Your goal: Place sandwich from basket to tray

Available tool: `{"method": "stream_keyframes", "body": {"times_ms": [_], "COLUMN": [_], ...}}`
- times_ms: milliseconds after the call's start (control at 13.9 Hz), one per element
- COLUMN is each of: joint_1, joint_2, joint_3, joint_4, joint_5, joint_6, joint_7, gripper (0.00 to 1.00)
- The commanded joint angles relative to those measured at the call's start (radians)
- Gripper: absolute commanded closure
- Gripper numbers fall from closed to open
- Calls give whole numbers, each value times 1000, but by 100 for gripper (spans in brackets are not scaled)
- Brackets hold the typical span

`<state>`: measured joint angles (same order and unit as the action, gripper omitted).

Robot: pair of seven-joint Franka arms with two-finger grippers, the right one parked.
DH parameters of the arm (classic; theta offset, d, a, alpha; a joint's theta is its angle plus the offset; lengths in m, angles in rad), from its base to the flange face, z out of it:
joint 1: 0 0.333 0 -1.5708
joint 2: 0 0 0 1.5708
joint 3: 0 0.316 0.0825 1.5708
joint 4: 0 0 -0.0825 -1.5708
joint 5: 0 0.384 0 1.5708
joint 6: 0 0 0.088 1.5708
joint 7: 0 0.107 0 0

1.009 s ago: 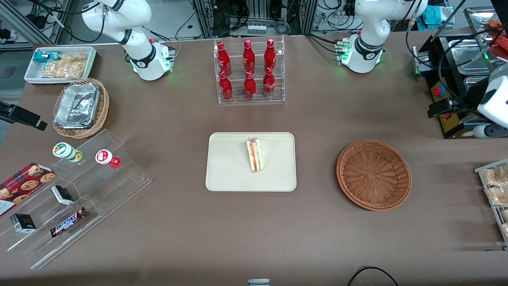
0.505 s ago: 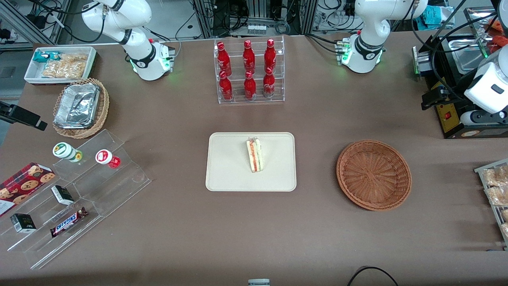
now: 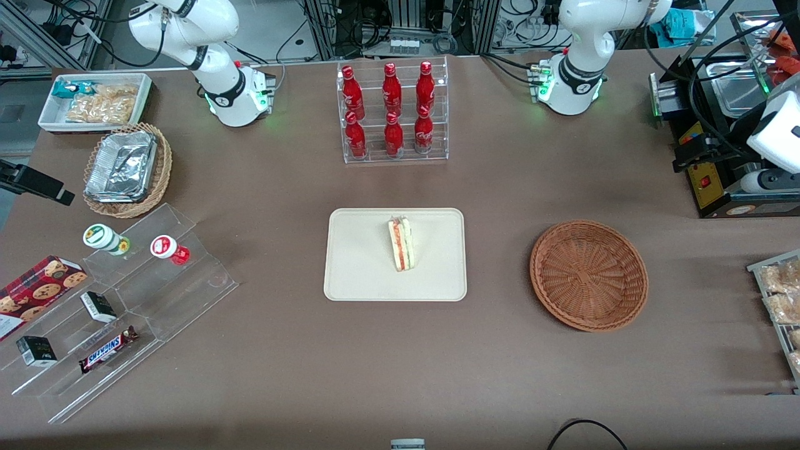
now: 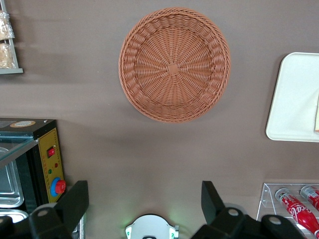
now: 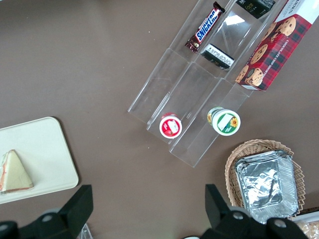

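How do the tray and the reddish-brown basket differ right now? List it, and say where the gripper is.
Shape: the tray is a flat cream rectangle with rounded corners; the basket is a round woven wicker bowl.
Contents: the tray holds the sandwich; the basket holds nothing.
Position: the basket lies toward the working arm's end, the tray mid-table.
Shared: both rest on the brown table.
The gripper hangs open, high above the table, near the basket.

Only the left arm moves: its white wrist housing at the working arm's end of the table goes from low at 1.0 s ago, up and inward at 0.5 s ago, to slightly outward and tilted now. The gripper now hangs high with fingers spread wide, looking down on the basket.
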<state>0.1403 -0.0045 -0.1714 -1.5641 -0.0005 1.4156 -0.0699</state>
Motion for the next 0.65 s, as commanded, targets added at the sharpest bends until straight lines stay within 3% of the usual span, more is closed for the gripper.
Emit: {"method": "stream_keyframes", "body": {"times_ms": [0, 577], "joint_1": [36, 32], "joint_2": [-9, -6], "joint_3": [-53, -48], "joint_4": [19, 27], "joint_5": [8, 4], "joint_6": [-3, -6], "joint_7": [-74, -79], "gripper": [0, 0]}}
